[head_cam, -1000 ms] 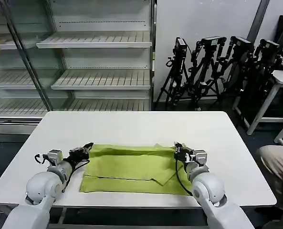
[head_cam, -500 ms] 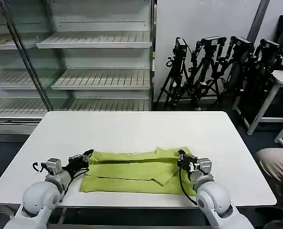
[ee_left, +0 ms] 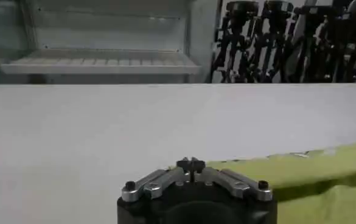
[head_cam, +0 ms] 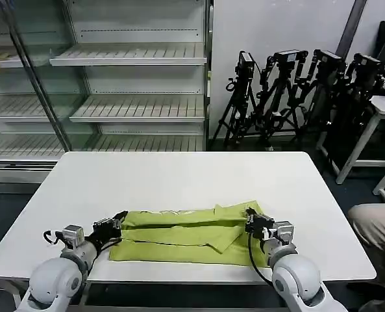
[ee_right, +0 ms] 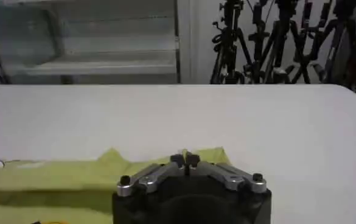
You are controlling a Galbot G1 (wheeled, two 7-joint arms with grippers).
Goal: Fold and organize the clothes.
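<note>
The lime yellow-green thin-fabric T-shirt (head_cam: 187, 235) lies folded into a long band on the near part of the white table (head_cam: 179, 179). The left tool (head_cam: 119, 219) is clenched on the shirt's left end, and the right tool (head_cam: 249, 219) is clenched on its right end.
</note>
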